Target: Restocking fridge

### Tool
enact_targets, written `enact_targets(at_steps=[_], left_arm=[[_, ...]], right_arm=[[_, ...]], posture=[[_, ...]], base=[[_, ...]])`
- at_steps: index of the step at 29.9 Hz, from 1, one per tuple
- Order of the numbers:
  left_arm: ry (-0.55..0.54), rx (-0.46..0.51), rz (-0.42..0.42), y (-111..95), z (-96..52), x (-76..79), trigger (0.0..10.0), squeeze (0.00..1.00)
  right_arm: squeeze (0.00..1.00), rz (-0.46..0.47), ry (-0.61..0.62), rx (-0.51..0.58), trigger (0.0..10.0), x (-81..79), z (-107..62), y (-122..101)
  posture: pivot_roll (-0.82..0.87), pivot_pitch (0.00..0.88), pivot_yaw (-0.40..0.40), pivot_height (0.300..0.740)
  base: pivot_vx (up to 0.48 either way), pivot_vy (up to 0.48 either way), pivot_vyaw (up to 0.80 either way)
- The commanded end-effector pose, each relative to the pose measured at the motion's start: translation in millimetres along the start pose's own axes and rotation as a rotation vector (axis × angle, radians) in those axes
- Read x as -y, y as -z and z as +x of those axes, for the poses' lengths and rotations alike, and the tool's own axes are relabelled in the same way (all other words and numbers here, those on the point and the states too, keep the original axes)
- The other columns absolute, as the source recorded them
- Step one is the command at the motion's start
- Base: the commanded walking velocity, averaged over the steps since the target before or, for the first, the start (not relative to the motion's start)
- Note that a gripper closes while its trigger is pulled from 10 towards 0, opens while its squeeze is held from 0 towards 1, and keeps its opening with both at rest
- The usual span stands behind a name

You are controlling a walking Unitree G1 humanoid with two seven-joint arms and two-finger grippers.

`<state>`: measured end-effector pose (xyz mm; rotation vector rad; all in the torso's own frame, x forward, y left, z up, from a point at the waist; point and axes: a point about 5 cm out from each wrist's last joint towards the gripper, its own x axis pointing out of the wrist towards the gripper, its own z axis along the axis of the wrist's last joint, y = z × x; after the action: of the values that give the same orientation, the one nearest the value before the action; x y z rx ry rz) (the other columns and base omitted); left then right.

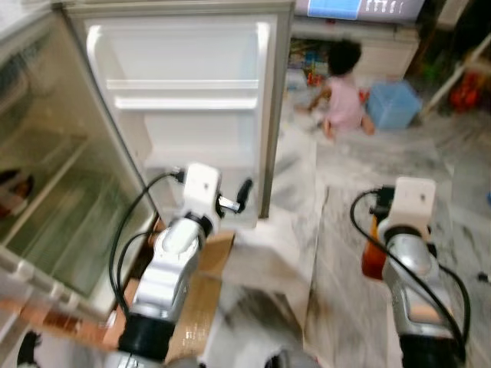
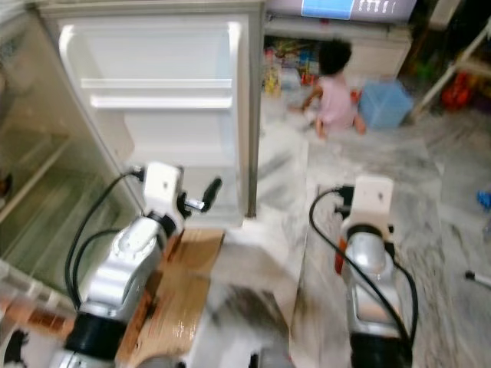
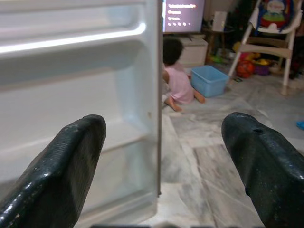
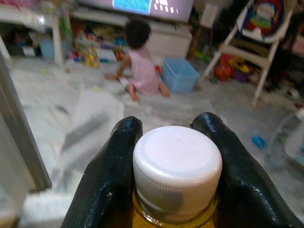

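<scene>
White cap, amber bottle: right tool (image 4: 173, 190) clamped just under the lid, fridge door (image 1: 184, 107) open.

Risk first: bottle (image 4: 176, 171) hangs low at lower right of the head view, well apart from the door shelf (image 1: 184, 100) at upper left; a swing across could clip the door edge, and a child (image 1: 341, 88) sits on the floor beyond. Left tool (image 3: 161, 166) spread wide, empty, facing the door's inner wall.

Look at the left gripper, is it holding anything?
No, the left gripper is open with nothing between its fingers, pointing at the open fridge door.
</scene>
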<state>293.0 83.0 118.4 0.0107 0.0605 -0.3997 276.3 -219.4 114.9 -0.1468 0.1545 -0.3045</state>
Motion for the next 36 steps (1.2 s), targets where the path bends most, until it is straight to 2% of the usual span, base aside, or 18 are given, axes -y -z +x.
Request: enact_targets(at_steps=[1,11,22,31,36], left_arm=[[-0.035,-0.006,0.015,1,-2.5,-7.7,10.0,0.00],[-0.083,-0.040,0.042,8,-3.7,-9.6,10.0,0.00],[-0.147,-0.073,0.071,14,-4.0,-15.6,10.0,0.00],[-0.249,-0.109,0.090,21,-6.8,-28.7,10.0,0.00],[-0.362,-0.121,0.075,25,-10.1,-42.2,10.0,0.00]], right_arm=[[0.00,0.018,-0.039,0.043,10.0,-9.5,1.7,-10],[0.00,0.044,-0.067,0.060,10.0,-12.4,6.1,-14],[0.00,0.038,-0.117,0.097,10.0,-20.9,10.7,-20],[0.00,0.059,-0.163,0.127,10.0,-30.0,14.0,-27],[0.00,0.073,-0.221,0.157,10.0,-38.2,13.4,-31]], posture=[[0.03,0.022,-0.028,0.740],[0.03,0.013,-0.028,0.740],[0.03,0.000,-0.027,0.740],[0.04,0.000,-0.033,0.740],[0.03,0.000,-0.032,0.740]], base=[[0.386,-0.281,0.00],[0.370,-0.300,0.00],[0.000,-0.434,0.00],[0.000,-0.430,0.71],[0.364,-0.212,0.80]])
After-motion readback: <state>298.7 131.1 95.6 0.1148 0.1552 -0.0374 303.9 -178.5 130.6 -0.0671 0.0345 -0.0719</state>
